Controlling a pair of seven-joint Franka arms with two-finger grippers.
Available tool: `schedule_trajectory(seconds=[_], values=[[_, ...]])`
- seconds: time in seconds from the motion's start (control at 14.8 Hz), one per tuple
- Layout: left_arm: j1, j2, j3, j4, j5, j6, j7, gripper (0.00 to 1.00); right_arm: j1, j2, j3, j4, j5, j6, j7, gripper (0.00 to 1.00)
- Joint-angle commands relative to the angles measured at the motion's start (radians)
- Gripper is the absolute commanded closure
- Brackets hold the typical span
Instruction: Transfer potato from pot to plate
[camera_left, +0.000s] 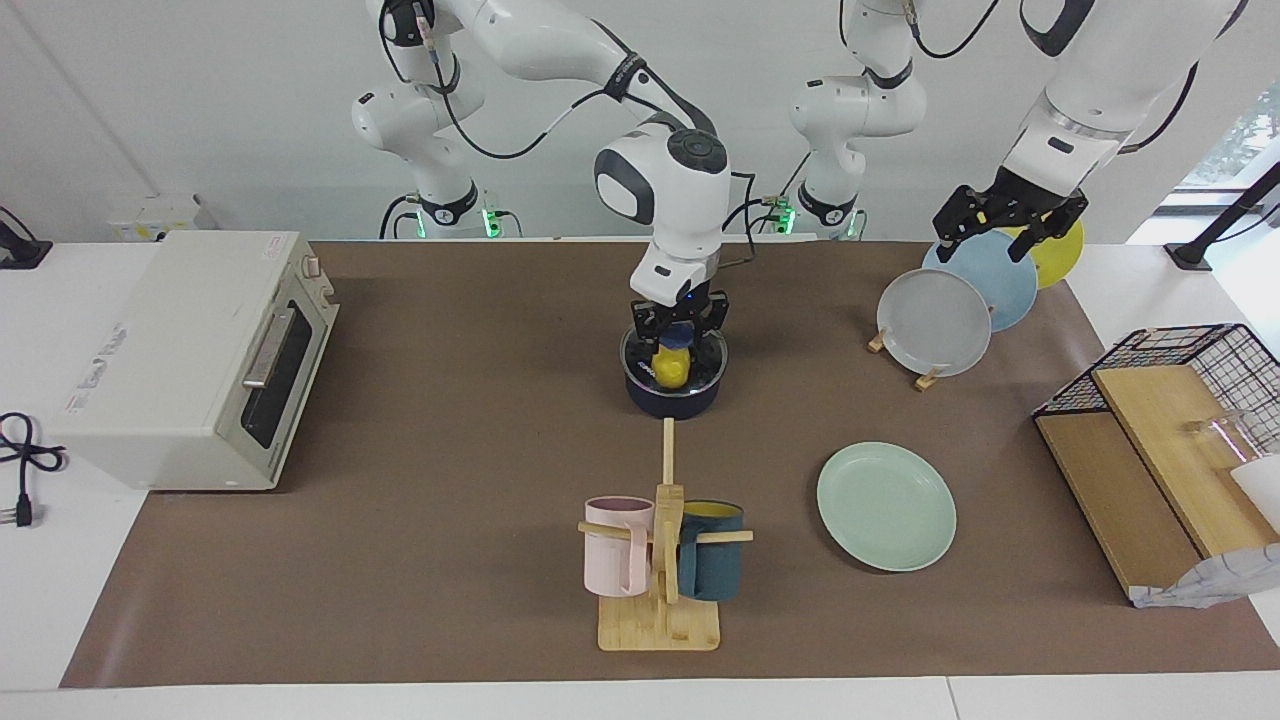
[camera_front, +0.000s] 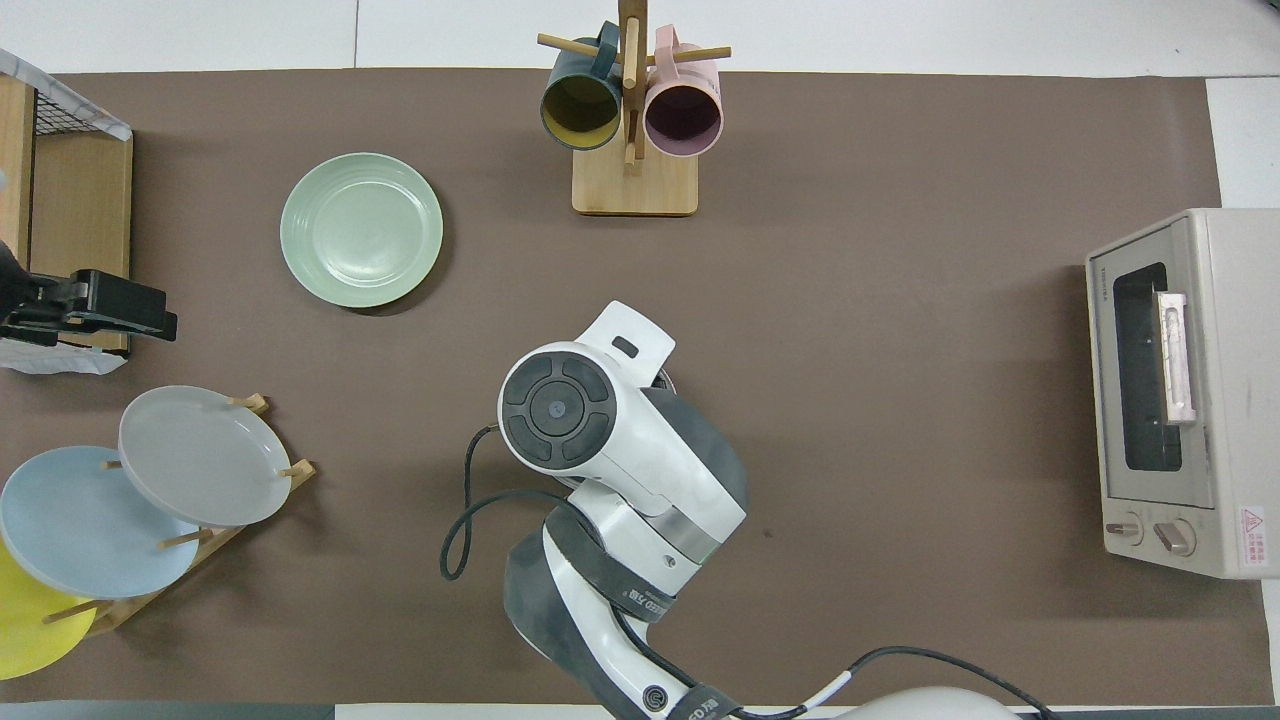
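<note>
Overhead, right arm hides pot (camera_left: 672, 385), potato (camera_left: 669, 367), right end effector (camera_left: 676, 345).

You're looking at a white table (camera_left: 1000, 700) wearing a brown mat (camera_left: 450, 450). Sitting on the mat: the pot (camera_left: 672, 398) mid-table, the plate (camera_left: 886, 506) farther from the robots toward the left arm's end, a wooden mug stand (camera_left: 658, 620) farther out than the pot, a plate rack (camera_left: 925, 378), a wood-and-wire shelf (camera_left: 1150, 470). The toaster oven (camera_left: 190, 355) is straddling the mat's edge at the right arm's end.
</note>
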Motion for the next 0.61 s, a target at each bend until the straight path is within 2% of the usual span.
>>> schedule_trajectory(seconds=[0.0,0.34,0.54], values=[[0.000,-0.019,-0.002,-0.020,-0.014,0.003,-0.010,0.00,-0.004,-0.022,0.004,-0.013,-0.006,0.001,0.025,0.68],[-0.001,-0.019,-0.002,-0.020,-0.016,-0.001,-0.010,0.00,-0.044,-0.027,0.007,0.125,0.020,-0.161,-0.022,0.68],[-0.026,-0.022,-0.006,-0.022,-0.016,-0.001,-0.019,0.00,-0.137,-0.062,0.003,0.125,0.048,-0.218,-0.184,0.68]])
